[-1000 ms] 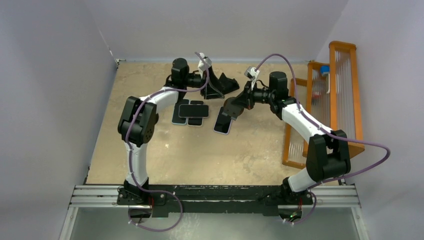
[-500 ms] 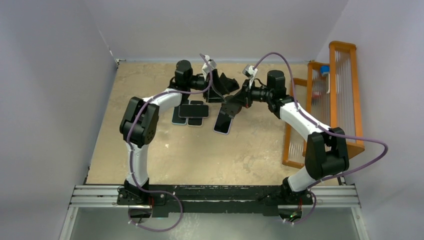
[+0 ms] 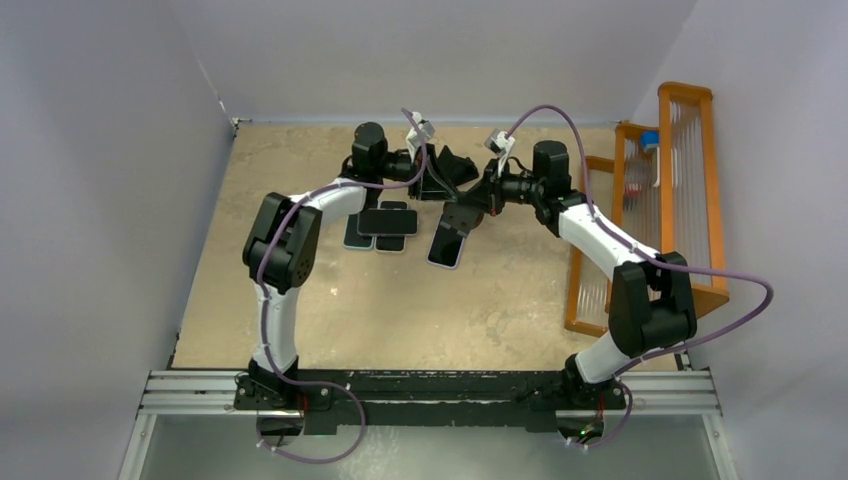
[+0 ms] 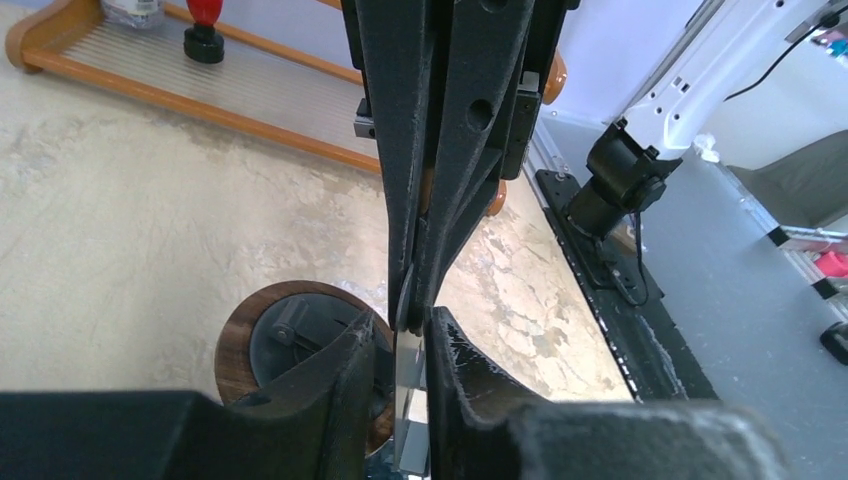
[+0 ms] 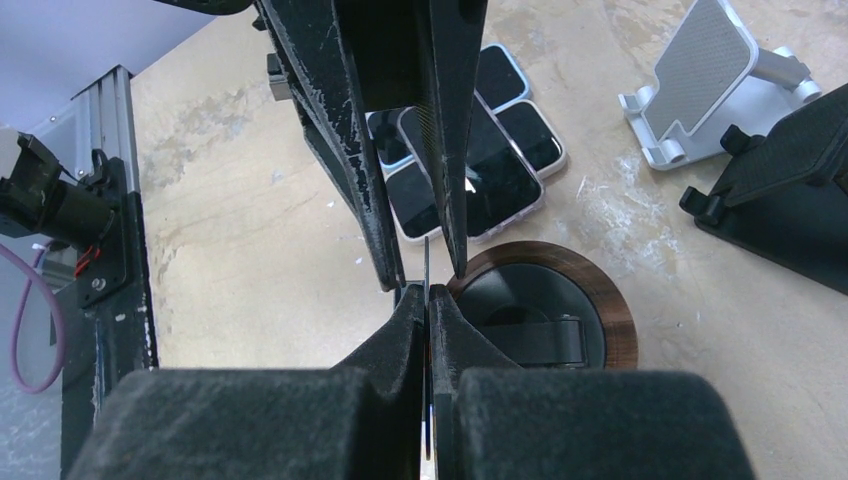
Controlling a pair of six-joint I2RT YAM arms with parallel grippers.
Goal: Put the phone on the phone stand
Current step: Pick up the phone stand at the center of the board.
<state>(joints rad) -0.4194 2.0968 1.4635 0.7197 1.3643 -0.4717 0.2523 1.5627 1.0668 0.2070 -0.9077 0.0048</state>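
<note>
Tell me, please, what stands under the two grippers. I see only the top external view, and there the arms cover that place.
Observer: The right wrist view shows a round wooden stand with a black centre, held up in the air by the right gripper.
Operator: Is anything lying on it?
Observer: No. In both wrist views, the part of its top that shows is bare.
Operator: Is the right gripper closed?
Observer: Yes. In its own wrist view the pads press together, with only a thin dark line between them.
</note>
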